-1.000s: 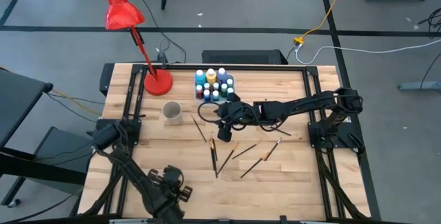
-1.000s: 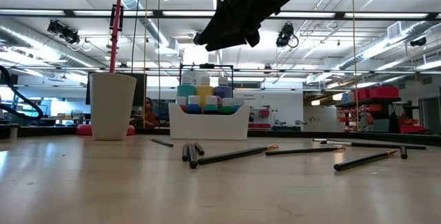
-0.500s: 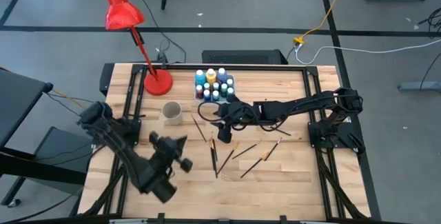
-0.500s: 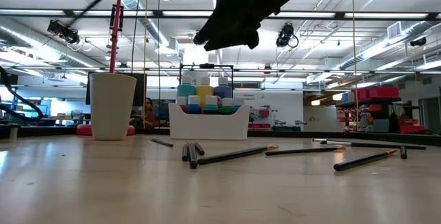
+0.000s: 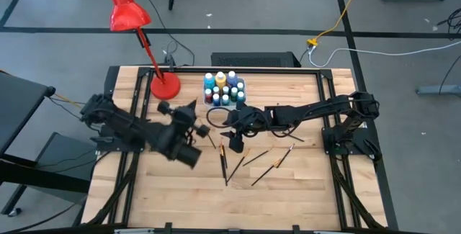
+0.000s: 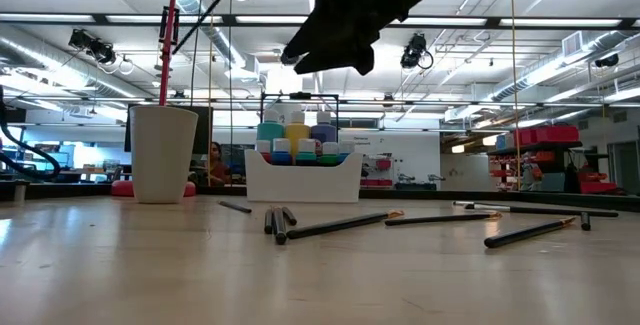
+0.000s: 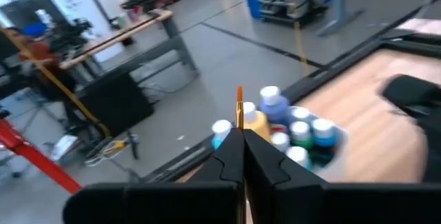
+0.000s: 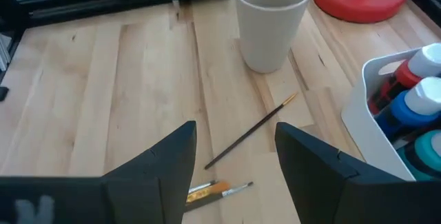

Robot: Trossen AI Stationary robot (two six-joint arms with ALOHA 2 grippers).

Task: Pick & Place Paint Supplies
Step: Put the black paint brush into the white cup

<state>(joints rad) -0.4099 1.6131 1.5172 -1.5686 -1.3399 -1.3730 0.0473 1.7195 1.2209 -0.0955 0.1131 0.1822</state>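
Left claw clamped on a thin paintbrush, up above the worktop near the white cup. Right claw half open, empty, over loose brushes. Likely trouble: slim handle slipping, or missing the cup mouth.

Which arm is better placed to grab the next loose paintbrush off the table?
The right arm: its jaws stand open over the loose paintbrushes. The left arm's jaws are shut, off by the cup.
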